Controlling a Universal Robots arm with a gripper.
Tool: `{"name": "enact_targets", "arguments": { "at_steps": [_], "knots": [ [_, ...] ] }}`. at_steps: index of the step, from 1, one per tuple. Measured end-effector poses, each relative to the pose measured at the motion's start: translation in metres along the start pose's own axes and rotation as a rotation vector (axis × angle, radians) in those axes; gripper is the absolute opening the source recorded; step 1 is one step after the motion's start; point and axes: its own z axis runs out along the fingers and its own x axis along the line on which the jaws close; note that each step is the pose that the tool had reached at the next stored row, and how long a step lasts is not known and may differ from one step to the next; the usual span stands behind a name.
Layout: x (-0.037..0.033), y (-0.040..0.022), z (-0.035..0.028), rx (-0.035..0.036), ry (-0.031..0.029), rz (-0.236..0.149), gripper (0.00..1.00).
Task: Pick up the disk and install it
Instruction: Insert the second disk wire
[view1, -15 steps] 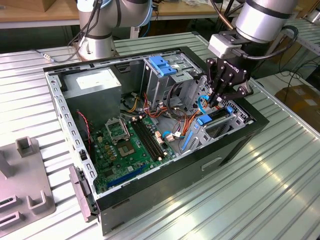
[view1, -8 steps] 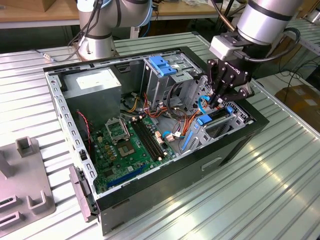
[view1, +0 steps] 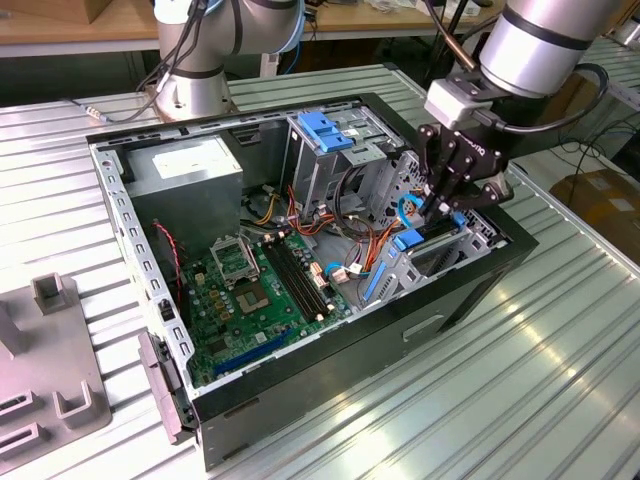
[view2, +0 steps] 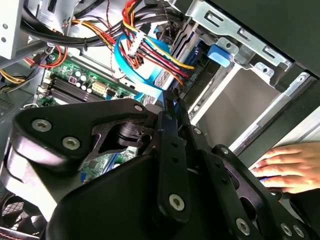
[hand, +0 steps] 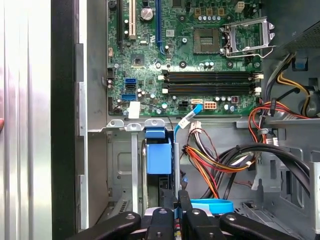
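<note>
In the exterior view my gripper reaches down into the open computer case, at the drive bay on the exterior view's right. The disk stands on edge in that bay, dark between the blue parts of its bracket. In the first wrist view the black fingers are close together on a thin blue strip, with the blue bracket just beyond them in the bay slot. The second wrist view has the fingertips beside a blue flat cable and a blue tab on the bay frame.
Bundles of red, yellow and black cables crowd the bay. The green motherboard lies on the case floor, the grey power-supply box and the blue-latched drive cage behind. A person's hand rests outside the case. A grey fixture sits on the table.
</note>
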Motion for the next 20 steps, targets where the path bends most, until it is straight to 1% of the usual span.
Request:
{"name": "enact_targets", "arguments": {
  "at_steps": [2,9,13,16,18,19,20],
  "knots": [
    [0.0014,-0.0001,0.0014,0.0,0.0001,0.0,0.16],
    [0.0034,-0.0004,0.0016,0.0,0.0002,0.0,0.16],
    [0.0081,-0.0005,0.0019,-0.0004,0.0001,0.0,0.16],
    [0.0085,-0.0005,0.0019,-0.0004,0.0,0.0,0.16],
    [0.0088,-0.0006,0.0019,-0.0006,-0.0012,0.0,0.16],
    [0.0105,-0.0008,0.0021,-0.0032,-0.0299,-0.001,0.16],
    [0.0105,-0.0024,0.004,-0.0033,-0.029,-0.001,0.16]
  ]
}}
